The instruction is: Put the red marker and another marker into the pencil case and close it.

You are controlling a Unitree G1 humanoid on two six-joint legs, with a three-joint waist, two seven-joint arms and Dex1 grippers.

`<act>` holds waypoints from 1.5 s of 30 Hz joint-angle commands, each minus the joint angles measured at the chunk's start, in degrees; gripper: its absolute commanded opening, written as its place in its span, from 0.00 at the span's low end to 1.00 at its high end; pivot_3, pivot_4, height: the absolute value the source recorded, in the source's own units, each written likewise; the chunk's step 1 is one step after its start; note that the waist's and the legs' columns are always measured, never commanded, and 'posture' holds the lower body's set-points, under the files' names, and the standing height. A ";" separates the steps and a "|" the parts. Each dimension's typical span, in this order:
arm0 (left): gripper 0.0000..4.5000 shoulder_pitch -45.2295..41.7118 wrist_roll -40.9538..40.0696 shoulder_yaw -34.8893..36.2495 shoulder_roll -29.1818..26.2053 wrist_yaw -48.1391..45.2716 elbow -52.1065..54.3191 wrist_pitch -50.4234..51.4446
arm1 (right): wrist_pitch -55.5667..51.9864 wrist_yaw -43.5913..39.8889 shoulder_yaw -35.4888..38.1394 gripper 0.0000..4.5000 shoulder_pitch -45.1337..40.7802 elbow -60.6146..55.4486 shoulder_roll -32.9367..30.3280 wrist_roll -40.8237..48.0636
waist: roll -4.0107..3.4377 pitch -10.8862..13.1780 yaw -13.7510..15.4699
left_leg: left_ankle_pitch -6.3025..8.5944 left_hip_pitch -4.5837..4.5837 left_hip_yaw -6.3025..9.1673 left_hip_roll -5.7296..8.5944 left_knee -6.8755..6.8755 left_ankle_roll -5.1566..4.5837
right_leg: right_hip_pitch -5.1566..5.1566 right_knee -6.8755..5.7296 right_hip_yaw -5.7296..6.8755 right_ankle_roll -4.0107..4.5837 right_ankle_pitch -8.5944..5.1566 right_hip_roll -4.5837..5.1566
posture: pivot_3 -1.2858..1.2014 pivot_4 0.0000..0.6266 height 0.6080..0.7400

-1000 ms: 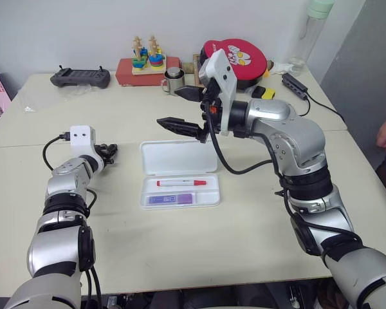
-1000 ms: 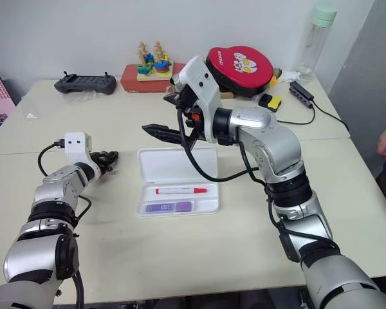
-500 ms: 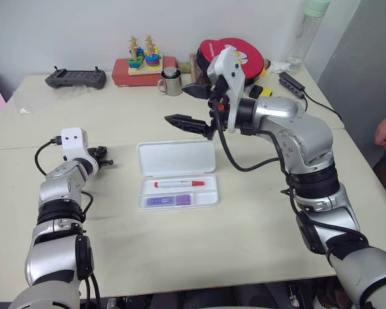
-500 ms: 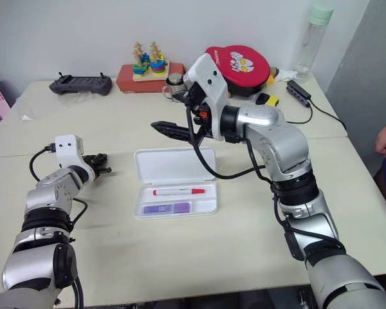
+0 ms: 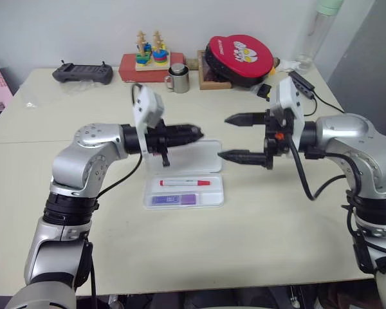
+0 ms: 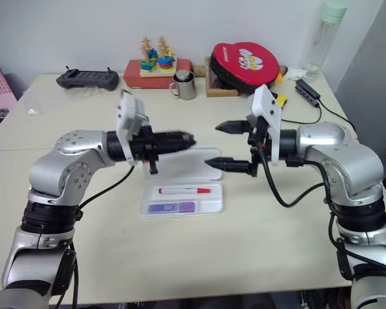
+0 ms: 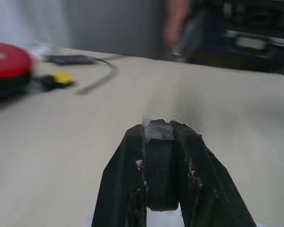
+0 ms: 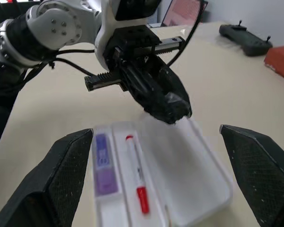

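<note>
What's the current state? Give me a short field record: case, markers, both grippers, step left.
case: flat white plastic pencil case, lid open, lying back on the table
red marker: white-barrelled red-capped marker in the tray's far slot
purple marker: short lavender marker in the near slot
left gripper: shut, empty, above the lid
right gripper: open, empty, facing the left gripper
step left: close the lid
</note>
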State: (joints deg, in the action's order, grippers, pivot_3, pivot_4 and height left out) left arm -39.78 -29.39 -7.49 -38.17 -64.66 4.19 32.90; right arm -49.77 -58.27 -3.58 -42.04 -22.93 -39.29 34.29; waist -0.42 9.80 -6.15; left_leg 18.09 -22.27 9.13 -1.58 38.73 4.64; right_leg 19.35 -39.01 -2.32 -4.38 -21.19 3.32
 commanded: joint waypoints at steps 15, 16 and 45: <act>0.10 3.52 13.66 -14.17 4.97 -6.07 -4.02 -6.27 | -5.00 8.45 -0.29 1.00 7.96 -12.74 -3.56 3.07 | 0.00 0.05 1.44 | 0.00 0.15 0.00 0.01 -0.05 -0.01 | -0.13 0.01 0.10 0.00 0.00 0.01 | 0.52 0.24 1.00; 0.10 3.57 14.58 -14.66 5.45 -5.60 -4.39 -6.59 | -4.93 8.76 -0.45 1.00 7.99 -12.68 -3.42 3.08 | 0.00 0.05 1.43 | 0.00 0.15 0.00 0.01 -0.05 -0.01 | -0.13 0.01 0.09 0.00 0.00 0.01 | 0.52 0.24 1.00; 0.99 4.32 4.22 4.97 6.51 3.62 3.01 6.55 | -0.52 11.00 -1.09 1.00 -0.90 0.91 1.18 1.16 | 0.00 0.05 1.05 | 0.00 0.16 0.03 0.01 -0.01 -0.01 | -0.13 -0.04 0.09 0.00 0.00 0.01 | 0.52 0.24 1.00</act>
State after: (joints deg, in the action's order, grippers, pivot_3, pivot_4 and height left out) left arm -36.62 -20.71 -9.85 -29.28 -63.71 1.91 35.63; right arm -52.61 -47.39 -5.11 -39.25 -26.27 -38.86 37.26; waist -0.42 9.85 -5.10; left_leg 18.09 -22.11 9.16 -1.57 38.72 4.63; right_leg 19.23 -39.05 -2.24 -4.39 -21.19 3.33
